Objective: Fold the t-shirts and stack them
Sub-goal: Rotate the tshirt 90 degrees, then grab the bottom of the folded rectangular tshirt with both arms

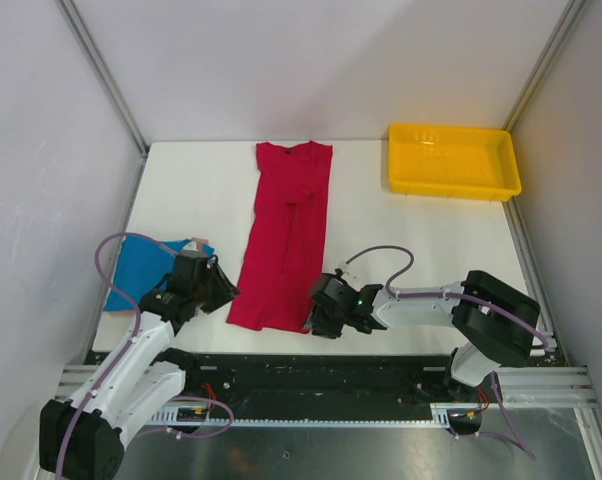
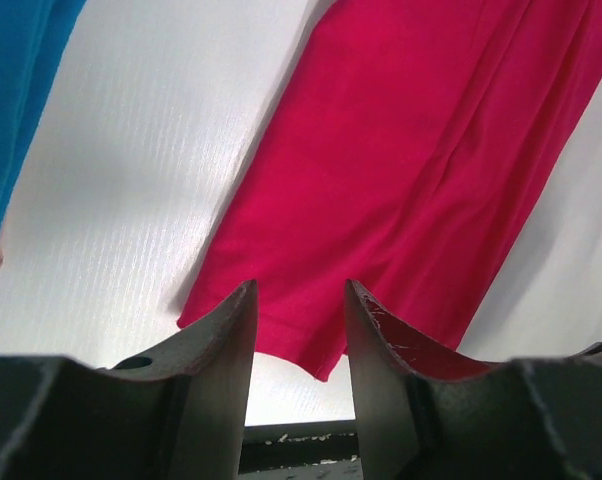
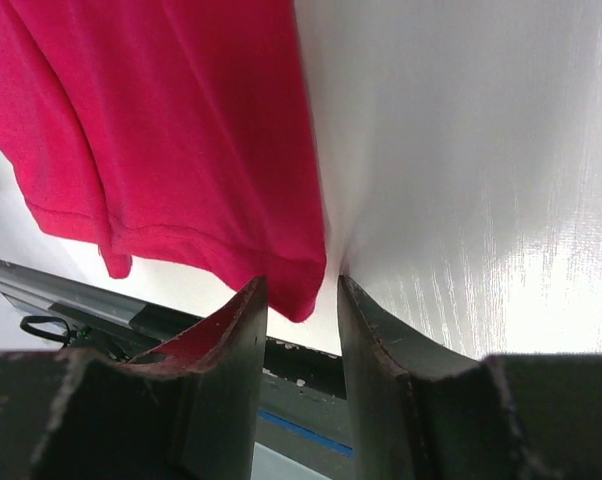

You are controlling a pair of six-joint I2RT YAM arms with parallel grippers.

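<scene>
The crimson t-shirt (image 1: 286, 240) lies folded into a long strip down the middle of the white table, collar at the far end. The blue t-shirt (image 1: 139, 265) lies folded at the left edge. My left gripper (image 1: 224, 290) hovers at the red shirt's near left hem corner. In the left wrist view it (image 2: 299, 295) is open, the red hem (image 2: 401, 180) showing between its fingers and blue cloth (image 2: 16, 90) at far left. My right gripper (image 1: 319, 310) is at the near right hem corner. It (image 3: 301, 290) stands open around the red corner (image 3: 181, 130).
A yellow plastic tray (image 1: 451, 188) stands at the back right of the table (image 1: 411, 240). Pale walls with metal posts close in the left, right and back. The black rail (image 1: 331, 370) with the arm bases runs along the table's near edge.
</scene>
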